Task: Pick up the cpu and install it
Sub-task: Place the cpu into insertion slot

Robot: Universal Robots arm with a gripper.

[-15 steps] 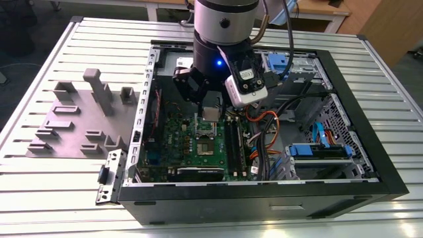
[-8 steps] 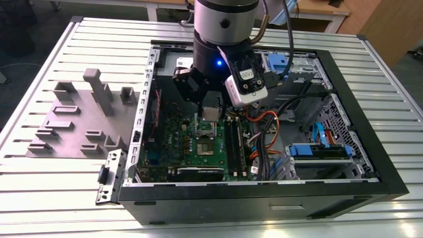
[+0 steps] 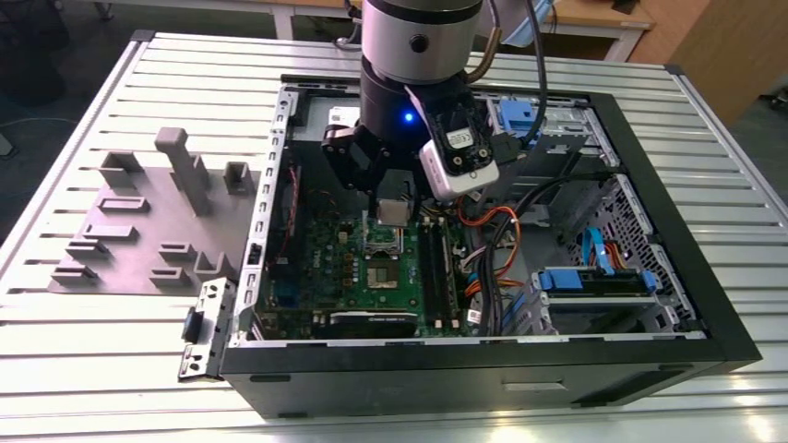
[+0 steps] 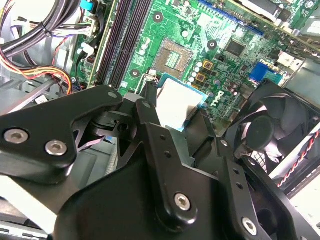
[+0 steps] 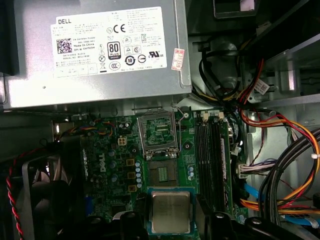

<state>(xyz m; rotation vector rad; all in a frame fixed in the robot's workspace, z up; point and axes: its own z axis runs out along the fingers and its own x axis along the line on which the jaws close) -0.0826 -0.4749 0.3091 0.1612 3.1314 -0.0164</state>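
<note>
The cpu [image 3: 394, 212] is a small square chip with a dull silver top and a teal edge, and my gripper [image 3: 394, 205] is shut on it inside the open computer case [image 3: 640, 212]. It hangs a little above the green motherboard [image 3: 332, 254], close to the open socket [image 3: 386, 247]. In the first wrist view the cpu [image 5: 170, 211] sits between two black fingers [image 5: 131, 224], just short of the socket [image 5: 162, 172], whose metal frame [image 5: 159, 131] is flipped open. In the second wrist view the cpu [image 4: 177, 104] is held over the board, near the socket [image 4: 172, 57].
A grey power supply [image 5: 95, 50] lies beyond the socket. A black fan [image 4: 265, 132] sits beside it, with memory slots [image 5: 212, 160] and bundled cables [image 5: 280, 170] on the other side. Grey plastic blocks [image 3: 148, 221] stand on the slatted table at the exterior view's left.
</note>
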